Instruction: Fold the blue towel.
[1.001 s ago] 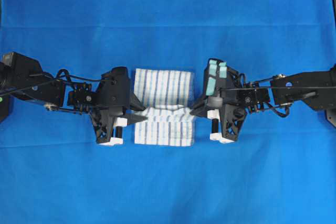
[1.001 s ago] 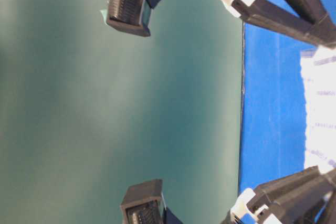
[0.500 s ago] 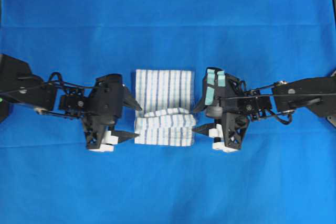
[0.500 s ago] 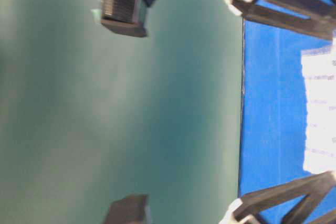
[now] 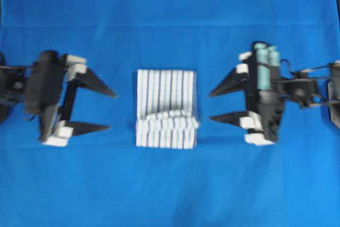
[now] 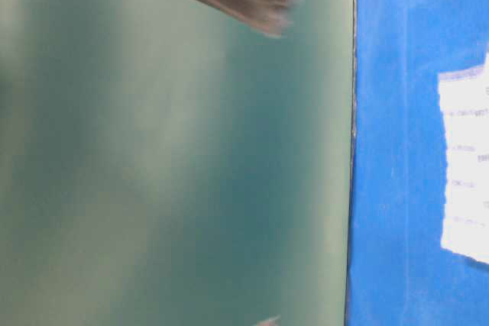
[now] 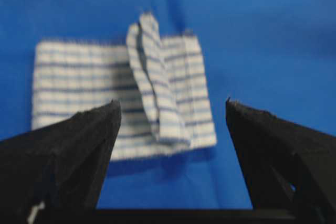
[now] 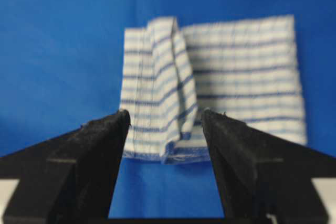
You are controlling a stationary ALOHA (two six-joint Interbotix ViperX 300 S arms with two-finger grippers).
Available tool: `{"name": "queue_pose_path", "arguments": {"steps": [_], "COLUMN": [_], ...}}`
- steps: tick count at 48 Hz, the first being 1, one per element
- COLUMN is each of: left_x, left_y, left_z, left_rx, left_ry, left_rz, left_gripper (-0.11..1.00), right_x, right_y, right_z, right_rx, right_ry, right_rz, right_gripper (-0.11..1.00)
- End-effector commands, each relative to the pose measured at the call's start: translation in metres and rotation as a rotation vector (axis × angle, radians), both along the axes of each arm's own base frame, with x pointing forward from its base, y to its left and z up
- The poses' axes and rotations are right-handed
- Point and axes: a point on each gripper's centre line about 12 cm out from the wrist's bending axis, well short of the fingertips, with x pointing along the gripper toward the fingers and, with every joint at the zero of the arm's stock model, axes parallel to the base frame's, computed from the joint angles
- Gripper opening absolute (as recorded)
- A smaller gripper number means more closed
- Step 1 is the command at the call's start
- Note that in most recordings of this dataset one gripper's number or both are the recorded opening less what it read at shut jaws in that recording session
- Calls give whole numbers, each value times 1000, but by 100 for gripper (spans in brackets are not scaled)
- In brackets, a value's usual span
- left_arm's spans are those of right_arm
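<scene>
Since a second ago you have drawn both arms back from the blue-and-white striped towel (image 5: 166, 108): then the left tool (image 5: 109, 111) and the right tool (image 5: 217, 104) were pressed against the cloth's side edges at its folded ridge, and now each sits well apart from it, out toward its own side of the blue surface (image 5: 170, 19). Both tools have also let go; their fingers stand spread wide and carry nothing. The towel has stayed in the middle of the surface, lying between the two tools, with its near part doubled over the rest and a loose ridge of cloth puckered across it. Your left wrist view shows the towel (image 7: 126, 98) ahead of the parted fingers (image 7: 89, 145), clear of them, and your right wrist view shows the same, the towel (image 8: 210, 87) beyond the spread fingers (image 8: 100, 150).
</scene>
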Motion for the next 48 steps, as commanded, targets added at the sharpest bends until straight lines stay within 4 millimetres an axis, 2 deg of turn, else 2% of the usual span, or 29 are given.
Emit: {"name": "queue_pose_path", "arguments": {"steps": [1,10,15,23,30,35,48], "left_x": [-11,-47,-72,-103,-122,-128,-134], "left_y": [4,19,25,30,31,31,31], "left_z": [19,40,52,54,45,38,14], "left_rx": [-7,-17,-21,-24,-26,-27,-35], "left_ry": [-73,-183,-231,-288,-317,-309,-268], "left_rz": [6,53,71,88,90,90,92], "left_gripper": [75,74,74,74,74,74,74], "right_x": [-11,-44,-71,-108,-130,-141,-151], "right_y": [-1,-17,-25,-29,-31,-33,-34], "right_z": [21,46,60,63,50,33,-8], "right_rx": [-21,-72,-87,-109,-106,-99,-75], "right_ry": [-68,-177,-258,-334,-359,-350,-319], "right_rz": [13,-9,-28,-33,-39,-48,-53], "right_gripper": [61,61,61,61,61,61,61]}}
